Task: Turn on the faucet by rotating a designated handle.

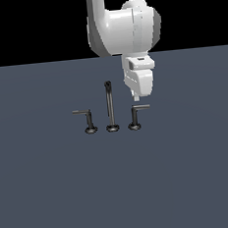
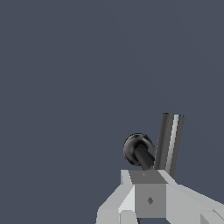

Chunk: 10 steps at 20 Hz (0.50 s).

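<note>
One white arm fills the upper part of the exterior view, bent down over a flat dark grey floor, and its gripper hangs just above the faucet. That faucet is a three-piece set in a row: a tall thin spout in the middle and a short L-shaped piece on a round base to either side. The handle that matters stands on the exterior view's right, its thin lever reaching away from the spout toward that same side, roughly level and running along the row; the mirrored handle sits on the exterior view's left, well apart from the arm. The gripper tip appears nearly over the post end of the lever, so the handle lies directly below the jaws, though how far behind or in front I cannot judge from this angle. In the wrist view the handle and its round base show just past the fingers. Whether the jaws are spread or pressed together I cannot tell.
</note>
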Available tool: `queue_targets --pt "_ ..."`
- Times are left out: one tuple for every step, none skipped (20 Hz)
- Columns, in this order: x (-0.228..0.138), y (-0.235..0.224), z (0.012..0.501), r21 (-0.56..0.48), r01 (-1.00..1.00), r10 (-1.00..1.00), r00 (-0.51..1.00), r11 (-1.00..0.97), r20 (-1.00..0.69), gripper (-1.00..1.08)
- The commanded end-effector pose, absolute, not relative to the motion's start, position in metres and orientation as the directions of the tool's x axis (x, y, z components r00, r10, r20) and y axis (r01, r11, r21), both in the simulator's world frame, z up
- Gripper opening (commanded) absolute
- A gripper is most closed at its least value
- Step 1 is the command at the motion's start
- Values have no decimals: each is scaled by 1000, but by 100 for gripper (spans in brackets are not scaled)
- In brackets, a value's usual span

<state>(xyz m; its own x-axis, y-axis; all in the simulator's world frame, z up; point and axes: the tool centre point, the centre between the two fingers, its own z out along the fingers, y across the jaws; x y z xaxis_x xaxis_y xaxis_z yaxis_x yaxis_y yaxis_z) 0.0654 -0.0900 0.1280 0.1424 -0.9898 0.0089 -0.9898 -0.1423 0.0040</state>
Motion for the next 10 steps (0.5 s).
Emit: queue_targets --pt "72 -99 117 2 -995 -995 98 -98 7 -100" --pt "75 -102 114 2 -997 -997 83 -83 6 -100" --pt "76 -105 111 2 -998 -998 70 -70 5 -100" --pt "78 -108 108 1 -998 -998 58 -58 5 -100" --pt "79 -110 105 1 -999 -999 48 -48 4 -100" --pt "81 -112 103 1 -999 -999 39 -39 3 -100" --pt "82 -113 101 1 -1000 -1000 31 -31 2 -100" --pt "82 -115 100 0 -1000 -1000 25 -25 2 -100" --pt "83 -116 99 0 -1000 -1000 21 -21 1 -100" --pt "83 -116 98 0 -1000 -1000 17 -17 1 -100"
